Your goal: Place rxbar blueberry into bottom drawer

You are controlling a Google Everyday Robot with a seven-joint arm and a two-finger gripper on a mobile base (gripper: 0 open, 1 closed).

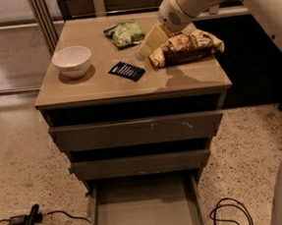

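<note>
— Where is the bar?

— The rxbar blueberry [127, 71] lies flat on the cabinet top [192, 78], near the middle and a little toward the front. Its long axis runs on a slant, from back-left to front-right, with the white print facing up.

— What is around it?

— A white bowl [72, 61] stands to its left, well apart. A green bag [124, 33] lies behind it, toward the back edge. A yellow-brown chip bag [187, 47] lies to its right, crumpled on its side. Nothing touches the bar or covers it.

— And the arm?

— The gripper [144, 47] hangs above the tabletop between the green bag and the chip bag, just behind and to the right of the bar, tilted down to the left. It holds nothing that I can see. The claw is wide apart. Whether it is touching the chip bag's left end I cannot tell.

— The drawers?

— The bottom drawer [145, 217] is pulled out, its grey floor bare. The two drawers above it jut out a little. Cables [231, 215] lie coiled on the speckled floor to the right.
</note>
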